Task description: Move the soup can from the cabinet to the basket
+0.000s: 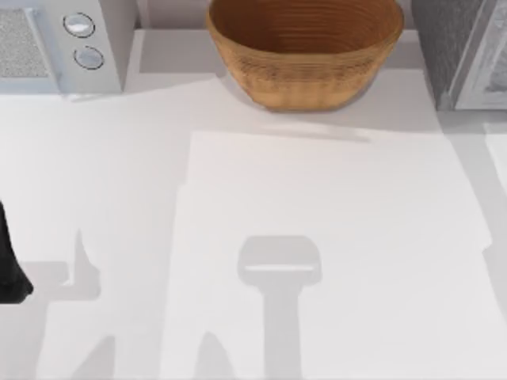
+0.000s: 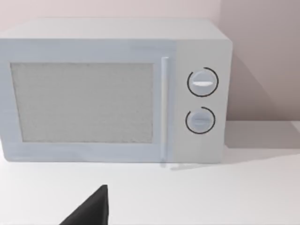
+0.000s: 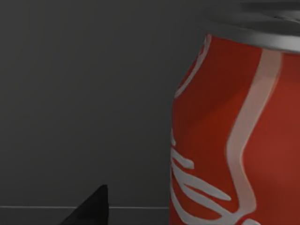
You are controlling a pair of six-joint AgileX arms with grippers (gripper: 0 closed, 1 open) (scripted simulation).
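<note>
While the top view looks calm, the work is plainly off at its right edge: the basket (image 1: 305,49) sits at the back of the table (image 1: 317,237), between the white microwave (image 1: 59,43) at the back left and the cabinet (image 1: 455,47) at the back right, whose pale-framed door shows at the frame's corner. A dark piece of my left arm (image 1: 9,269) pokes in at the left edge, low and well away from everything, apparently parked.

Over to the left wrist view: it faces the microwave's mesh door and two round knobs (image 2: 202,101), with a single dark fingertip of the left gripper (image 2: 91,208) at the lower edge. One tip is not enough, so I cannot tell how those fingers stand.

Now the right wrist view, and here is the action: the soup can (image 3: 236,136) stands upright, very close, its red label with white script and grey lid rim against a dim grey wall, so I judge it is inside the cabinet. One fingertip of the right gripper (image 3: 91,208) shows beside it; whether the fingers are wide or closed, I cannot tell.

The can sits off to one side of this camera, so my judgement for a clean grasp is to centre the gripper on the can's body before closing, grip mid-label below the rim, and draw it straight out to avoid clipping the door frame.
</note>
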